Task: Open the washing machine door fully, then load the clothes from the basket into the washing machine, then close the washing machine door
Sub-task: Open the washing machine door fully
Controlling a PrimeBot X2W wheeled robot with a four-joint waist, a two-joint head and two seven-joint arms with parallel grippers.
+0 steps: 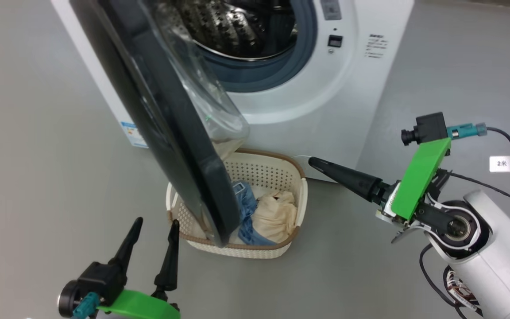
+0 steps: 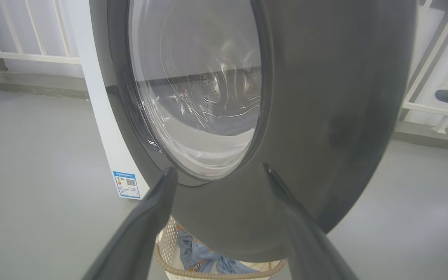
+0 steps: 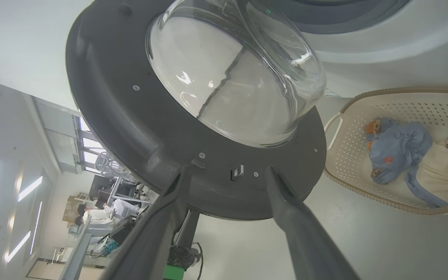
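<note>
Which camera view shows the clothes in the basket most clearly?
The right wrist view: both clothes, light blue and cream, lie uncovered in the basket. The head view shows them partly behind the washing machine door. In the left wrist view a piece of the blue one peeks out under the door.

Washing machine (image 1: 334, 97): white body, grey-blue gasket (image 1: 277, 73), steel perforated drum (image 1: 228, 26), blue label sticker (image 1: 133, 134).
Washing machine door (image 1: 166, 133): glossy black, clear glass window.
Basket (image 1: 264, 170): cream, perforated, brown woven-look rim.
Clothes (image 3: 397, 149): one light blue with orange prints, one plain cream.
Floor (image 1: 38, 177): grey.
</note>
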